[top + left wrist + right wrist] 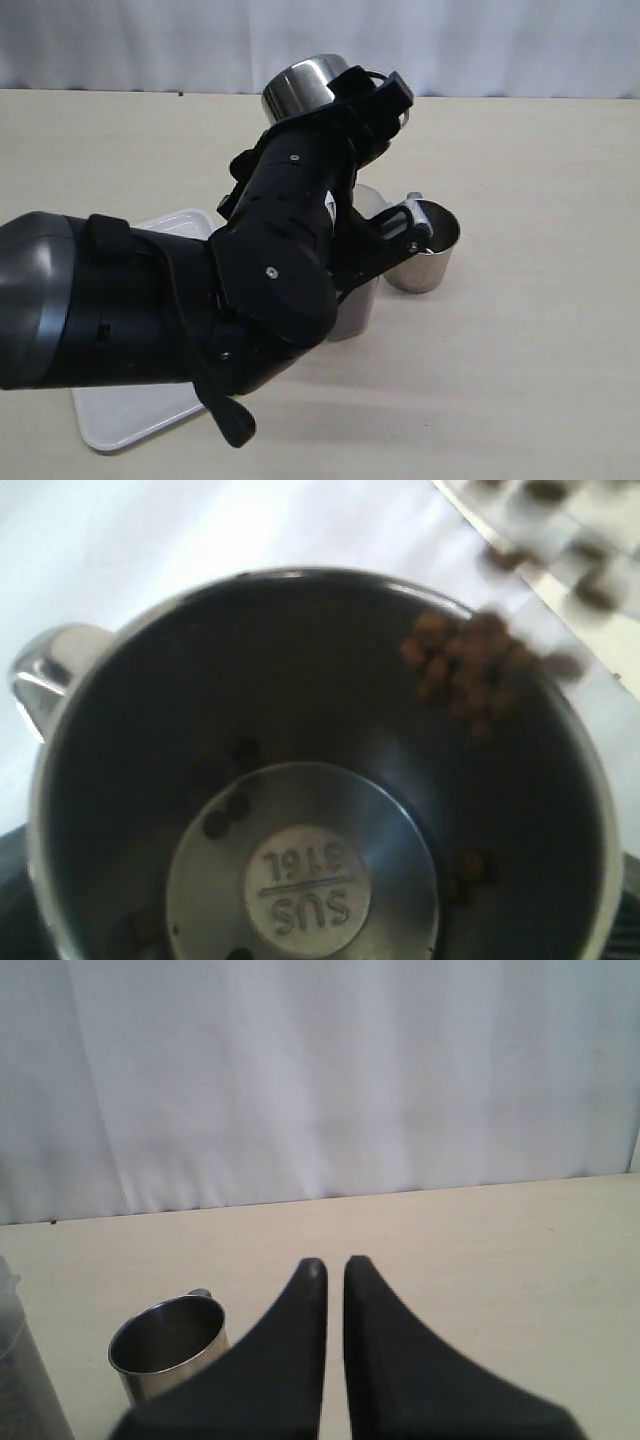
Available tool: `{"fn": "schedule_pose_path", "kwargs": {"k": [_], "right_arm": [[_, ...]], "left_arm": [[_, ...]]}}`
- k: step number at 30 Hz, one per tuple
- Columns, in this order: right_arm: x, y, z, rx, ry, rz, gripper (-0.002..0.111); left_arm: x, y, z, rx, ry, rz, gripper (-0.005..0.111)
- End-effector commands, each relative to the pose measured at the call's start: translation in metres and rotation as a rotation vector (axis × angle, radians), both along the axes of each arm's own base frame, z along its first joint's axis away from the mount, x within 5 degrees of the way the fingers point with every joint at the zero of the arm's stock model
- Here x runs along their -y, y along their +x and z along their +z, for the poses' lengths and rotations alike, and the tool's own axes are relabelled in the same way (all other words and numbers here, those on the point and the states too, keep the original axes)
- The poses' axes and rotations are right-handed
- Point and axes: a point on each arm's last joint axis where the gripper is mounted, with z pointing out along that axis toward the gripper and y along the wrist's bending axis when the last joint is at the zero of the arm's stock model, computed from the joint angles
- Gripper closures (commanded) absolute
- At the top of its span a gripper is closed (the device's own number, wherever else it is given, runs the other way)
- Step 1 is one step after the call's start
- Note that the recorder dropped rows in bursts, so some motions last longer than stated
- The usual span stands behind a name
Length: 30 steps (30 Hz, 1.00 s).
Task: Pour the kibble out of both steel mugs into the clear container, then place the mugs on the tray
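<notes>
One pour is mid-stream, by our read: kibble (460, 665) spills over the rim of the raised mug (300, 88), with only a few pellets on its base. The left gripper (362, 95) is clamped on that mug, which is tipped above the clear container (356, 308) at its 12 o'clock in the exterior view. The standing mug (425, 250) sits upright just beside the container at 3 o'clock and looks empty, so we judge it poured. The right gripper (334, 1263) has its fingers nearly together and holds nothing. The tray (120, 415) lies at 8 o'clock, with no mug on the part we see, so both placements are left.
</notes>
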Motion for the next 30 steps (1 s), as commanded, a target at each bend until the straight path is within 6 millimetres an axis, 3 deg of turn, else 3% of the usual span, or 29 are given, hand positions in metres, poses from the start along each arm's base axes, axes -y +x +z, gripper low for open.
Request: {"fn": "schedule_pose_path", "kwargs": {"k": [1,18,30], "right_arm": [[0.000,0.000,-0.001,-0.002,0.000,0.003,0.103],[0.000,0.000,-0.001,-0.002,0.000,0.003,0.103],[0.000,0.000,-0.001,-0.002,0.000,0.003,0.103]], "left_arm": [[0.001,0.001,0.004,0.034,0.037,0.002,0.107],[0.004,0.001,0.005,0.056,0.243,-0.064,0.107],[0.013,-0.009,0.011,0.092,0.233,-0.060,0.107]]}}
